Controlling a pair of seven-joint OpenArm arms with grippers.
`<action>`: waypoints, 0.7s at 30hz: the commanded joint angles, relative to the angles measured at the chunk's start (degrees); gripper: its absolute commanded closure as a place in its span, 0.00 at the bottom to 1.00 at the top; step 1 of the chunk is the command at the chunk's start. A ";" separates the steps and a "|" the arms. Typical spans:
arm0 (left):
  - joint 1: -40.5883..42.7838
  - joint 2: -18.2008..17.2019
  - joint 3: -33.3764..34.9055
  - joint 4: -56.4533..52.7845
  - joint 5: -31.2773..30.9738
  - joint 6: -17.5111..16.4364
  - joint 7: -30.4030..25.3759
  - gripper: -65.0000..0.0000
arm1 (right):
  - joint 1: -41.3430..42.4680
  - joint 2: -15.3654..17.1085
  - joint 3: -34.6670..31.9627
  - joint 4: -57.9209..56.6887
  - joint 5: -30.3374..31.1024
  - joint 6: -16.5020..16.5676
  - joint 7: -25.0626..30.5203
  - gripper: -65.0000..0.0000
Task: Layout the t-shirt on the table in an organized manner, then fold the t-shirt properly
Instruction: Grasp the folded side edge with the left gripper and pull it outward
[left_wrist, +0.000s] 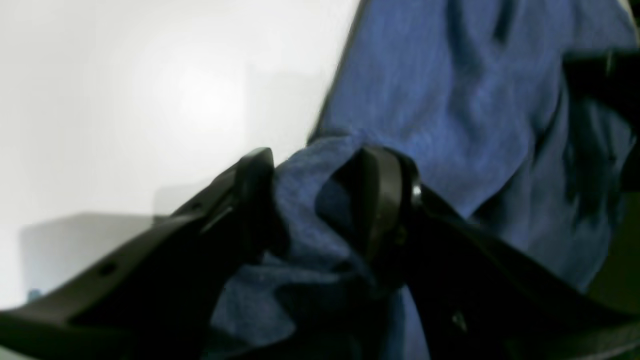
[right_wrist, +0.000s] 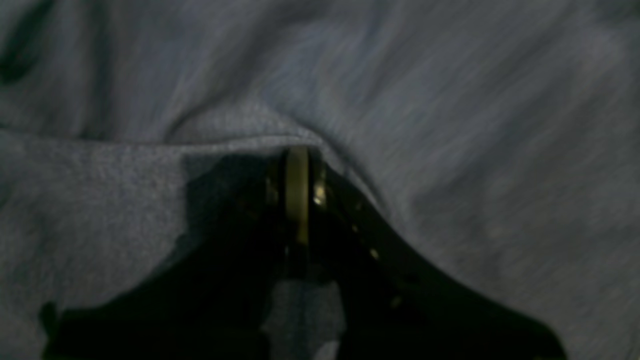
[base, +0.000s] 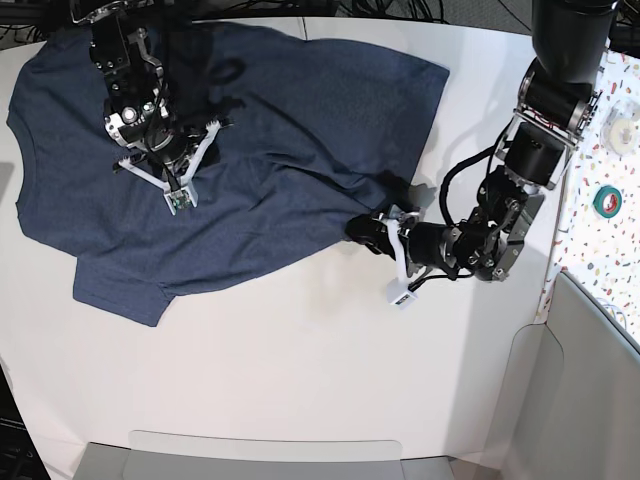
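T-shirt lies spread on the white table, mostly flat but rumpled near its lower edge; left pincer holds a bunch of that edge, likely to tug it straight; right pincer, pressed tight together, holds up a thin fold of the cloth mid-body.

Speckled terrazzo surface at right; green tape roll, perhaps.
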 joint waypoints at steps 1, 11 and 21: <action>-0.57 -2.14 -0.28 1.86 1.75 0.60 2.45 0.58 | -1.62 -0.05 -0.22 -3.01 -2.53 -0.28 -6.26 1.00; 8.22 -5.13 -17.69 21.73 1.75 0.60 13.61 0.59 | -1.53 -1.73 -0.22 -3.36 -6.13 -0.19 -6.09 1.00; 10.33 -1.52 -24.98 22.78 2.19 0.69 13.08 0.59 | -1.44 -2.52 -0.22 -3.36 -6.13 -0.19 -6.00 1.00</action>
